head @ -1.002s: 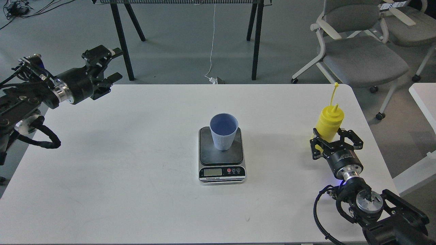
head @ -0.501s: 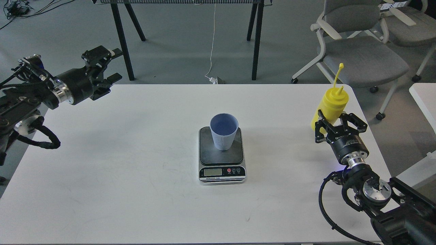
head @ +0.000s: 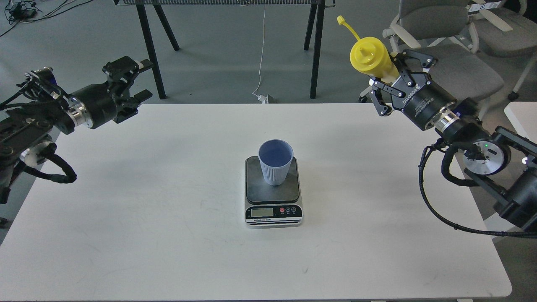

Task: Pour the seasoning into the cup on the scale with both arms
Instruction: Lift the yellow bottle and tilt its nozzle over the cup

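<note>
The pale blue-grey ribbed cup (head: 275, 162) stands upright on the dark platform of the silver scale (head: 273, 201) at the table's middle. My right gripper (head: 392, 86) is shut on the yellow seasoning bottle (head: 371, 57) and holds it high above the table's far right edge, tilted with its nozzle up and to the left; its tethered cap (head: 340, 19) hangs open. The bottle is well to the right of the cup and above it. My left gripper (head: 136, 79) is open and empty above the table's far left corner.
The white table (head: 168, 218) carries only the scale and cup. Behind it are black trestle legs (head: 149, 46), a white cable (head: 261, 63) on the floor, and grey office chairs (head: 444, 71) at the back right. A second white table edge (head: 522, 121) is at the right.
My right gripper has lifted the yellow bottle off the table, carried it up and to the left, and tilted it leftward. The left arm has hardly moved.
</note>
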